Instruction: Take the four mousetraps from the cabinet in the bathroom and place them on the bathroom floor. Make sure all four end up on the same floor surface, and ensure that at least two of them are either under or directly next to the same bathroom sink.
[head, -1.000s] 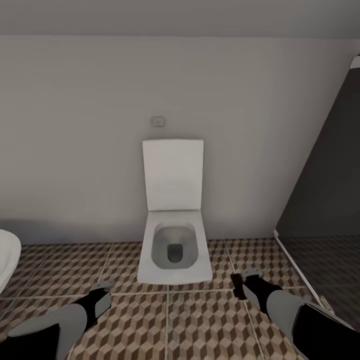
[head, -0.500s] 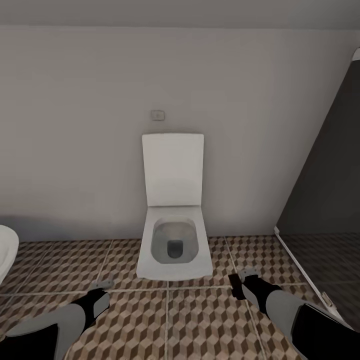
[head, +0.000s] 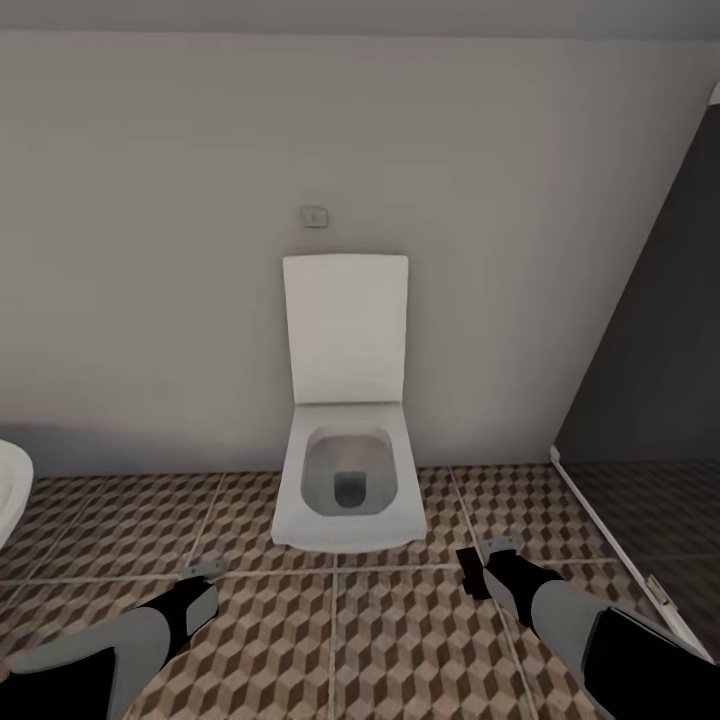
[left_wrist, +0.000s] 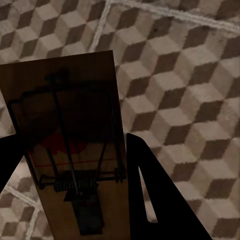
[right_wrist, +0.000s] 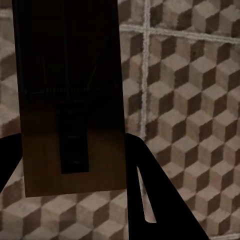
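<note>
sink (head: 8, 490) at my left cut off by the edge, shower screen (head: 650, 330) cut at right, my left trap (left_wrist: 75, 160) running off the frame, right trap (right_wrist: 70, 100) too dark to read

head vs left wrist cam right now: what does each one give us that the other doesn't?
Head view: the open toilet against the wall, the flush plate above it, a white basin edge, the dark shower area, and both arms low over the tiles, with the right gripper included.

Left wrist view: the mousetrap up close between the left gripper's fingers, its wire bar, spring and wooden plate visible.

Both: the cube-pattern bathroom floor and the left gripper.
</note>
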